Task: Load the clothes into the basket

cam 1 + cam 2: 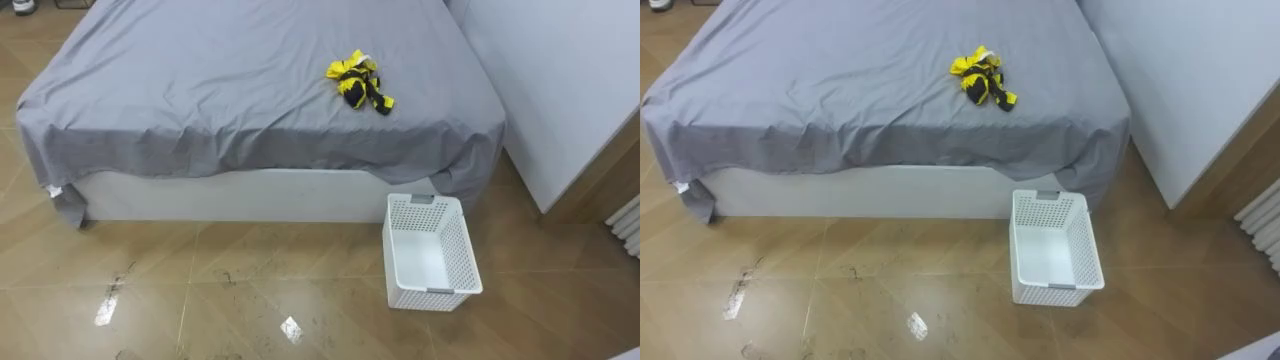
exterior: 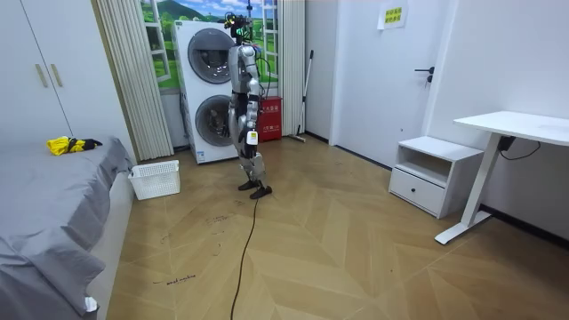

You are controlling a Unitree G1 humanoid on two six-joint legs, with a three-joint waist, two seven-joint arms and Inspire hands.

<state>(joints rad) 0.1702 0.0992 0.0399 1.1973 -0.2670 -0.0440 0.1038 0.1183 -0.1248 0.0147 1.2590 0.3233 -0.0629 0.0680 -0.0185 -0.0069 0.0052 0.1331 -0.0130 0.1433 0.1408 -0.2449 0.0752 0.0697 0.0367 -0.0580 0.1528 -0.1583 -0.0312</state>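
Lying on the bed [image 1: 200, 90], clothes [image 1: 359, 82] sit far from the left hand [image 2: 251, 133].

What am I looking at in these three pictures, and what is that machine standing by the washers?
That machine is a humanoid robot: it walks on two legs and has two arms. The room view comes from a camera standing in the room. It shows the robot upright in front of two stacked washers, some way off from the bed. The other two pictures come from the two eyes of a camera on the robot's head, so both show the same scene. In them a small yellow and black heap of clothes lies on the grey bed. A white basket stands empty on the floor at the bed's foot. Nothing has been picked up yet.
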